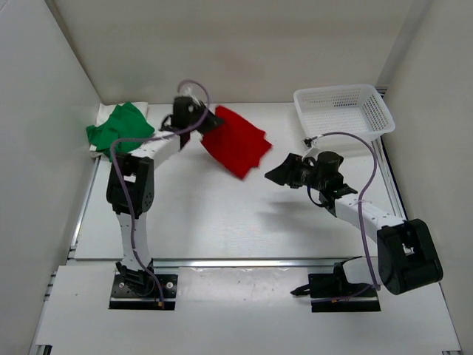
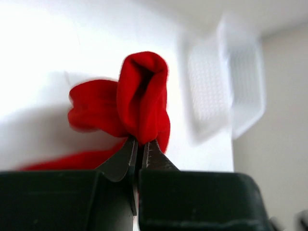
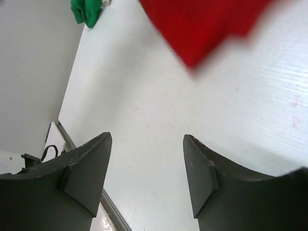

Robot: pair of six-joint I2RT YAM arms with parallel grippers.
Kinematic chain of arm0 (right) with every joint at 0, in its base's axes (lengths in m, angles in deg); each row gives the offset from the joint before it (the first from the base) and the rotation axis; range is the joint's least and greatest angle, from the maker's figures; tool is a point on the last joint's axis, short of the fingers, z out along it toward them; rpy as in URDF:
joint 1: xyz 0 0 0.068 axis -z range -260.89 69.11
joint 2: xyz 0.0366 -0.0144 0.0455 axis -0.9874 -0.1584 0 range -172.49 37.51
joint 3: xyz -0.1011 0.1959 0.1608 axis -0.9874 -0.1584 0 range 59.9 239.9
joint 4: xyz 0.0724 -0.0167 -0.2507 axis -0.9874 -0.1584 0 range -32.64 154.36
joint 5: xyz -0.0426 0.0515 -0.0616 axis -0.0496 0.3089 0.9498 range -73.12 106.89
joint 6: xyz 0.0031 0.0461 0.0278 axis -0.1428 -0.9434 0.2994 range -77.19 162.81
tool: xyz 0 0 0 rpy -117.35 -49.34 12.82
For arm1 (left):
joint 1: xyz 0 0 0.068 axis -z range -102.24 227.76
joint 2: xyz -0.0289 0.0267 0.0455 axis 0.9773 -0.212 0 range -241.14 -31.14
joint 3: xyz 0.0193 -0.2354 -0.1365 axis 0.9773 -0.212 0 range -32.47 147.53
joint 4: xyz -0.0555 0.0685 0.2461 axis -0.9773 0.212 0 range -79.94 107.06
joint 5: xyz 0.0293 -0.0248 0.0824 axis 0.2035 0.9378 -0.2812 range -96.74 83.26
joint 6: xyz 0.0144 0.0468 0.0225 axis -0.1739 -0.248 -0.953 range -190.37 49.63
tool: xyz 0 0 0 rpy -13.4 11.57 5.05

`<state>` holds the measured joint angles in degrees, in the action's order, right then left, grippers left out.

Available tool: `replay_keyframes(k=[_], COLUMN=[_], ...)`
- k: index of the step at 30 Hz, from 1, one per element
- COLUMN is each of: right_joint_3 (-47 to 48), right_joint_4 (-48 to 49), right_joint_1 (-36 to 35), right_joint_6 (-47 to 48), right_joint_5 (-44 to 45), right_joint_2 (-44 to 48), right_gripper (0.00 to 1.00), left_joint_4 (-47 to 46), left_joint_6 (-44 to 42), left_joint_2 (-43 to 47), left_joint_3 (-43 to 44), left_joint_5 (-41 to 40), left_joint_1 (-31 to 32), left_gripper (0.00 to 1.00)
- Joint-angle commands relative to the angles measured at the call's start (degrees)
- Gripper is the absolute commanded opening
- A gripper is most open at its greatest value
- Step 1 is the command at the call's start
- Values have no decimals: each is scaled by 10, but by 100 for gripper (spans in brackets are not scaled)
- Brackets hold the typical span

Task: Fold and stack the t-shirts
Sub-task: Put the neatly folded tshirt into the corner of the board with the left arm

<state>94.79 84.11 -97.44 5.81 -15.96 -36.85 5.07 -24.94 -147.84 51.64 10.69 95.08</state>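
A white plastic mesh basket (image 1: pixel 341 91) sits upright in the far right corner of the tabletop (image 1: pixel 222 218), turned a little askew, with its right end near the right wall (image 1: pixel 436 103). The tabletop is white, with a fine grain running across it. A plain pale back wall (image 1: pixel 244 44) and a left wall (image 1: pixel 33 163) close in the other sides. A metal rail (image 1: pixel 244 261) runs along the tabletop's near edge, and a second rail (image 1: pixel 80 214) runs up its left side. Nearer than the front rail lies a white board (image 1: pixel 244 307).
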Motion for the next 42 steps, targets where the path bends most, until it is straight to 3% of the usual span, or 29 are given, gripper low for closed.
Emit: replay_keyframes(k=[1, 4, 6, 8, 9, 10, 16, 23, 26, 27, 28, 30, 34, 38, 42], right_joint_3=[-16, -4, -4, 4, 8, 10, 5, -10, -15, -17, -14, -13, -42, -84, -123], right_joint_4=[51, 53, 59, 73, 69, 69, 51, 38, -8, -34, -54, -73, -78, -35, 13], right_joint_1=[5, -5, -10, -13, -15, -17, -36, -63, -83, -90, -95, -102, -124, -146, -140], right_joint_6=[-11, -7, -9, -18, -21, -19, 0, 7, 25, 37, 50, 67, 83, 74, 59], right_joint_5=[-18, -35, -50, -70, -71, -76, -69, -38, 23, 43, 53, 47, 37, 23, -1], right_joint_2=[-7, -32, -52, -63, -64, -66, -59, -48, -34, -37, -32, -38, -31, -19, -20], right_gripper=[60, 60, 60, 59, 60, 60, 60, 64, 53, 95, 99, 99, 100, 100, 99], left_joint_4=[96, 91, 68, 19, 5, -35, -157, -126, -84, -73, -60, -30, 3, 35, 35], left_joint_6=[-36, -25, -4, 25, 53, 77, 165, 116, 46, 21, 8, -19, -50, -70, -104], left_joint_2=[24, 40, 60, 76, 80, 89, 156, 286, 334, 352, 371, 392, 397, 422, 498], left_joint_3=[136, 158, 110, 48, 20, -36, -277, -365, -379, -389, -402, -410, -444, -479, -540], left_joint_5=[15, 36, 44, 43, 43, 48, 56, -15, -48, -51, -72, -94, -59, -29, -68], left_joint_1=[-102, -171, -235, -300, -313, -344, -449, -462, -395, -355, -302, -229, -98, -58, -26], left_gripper=[0, 0, 2, 23, 44, 98, 99, 99, 98, 99, 99, 99, 98, 99, 99])
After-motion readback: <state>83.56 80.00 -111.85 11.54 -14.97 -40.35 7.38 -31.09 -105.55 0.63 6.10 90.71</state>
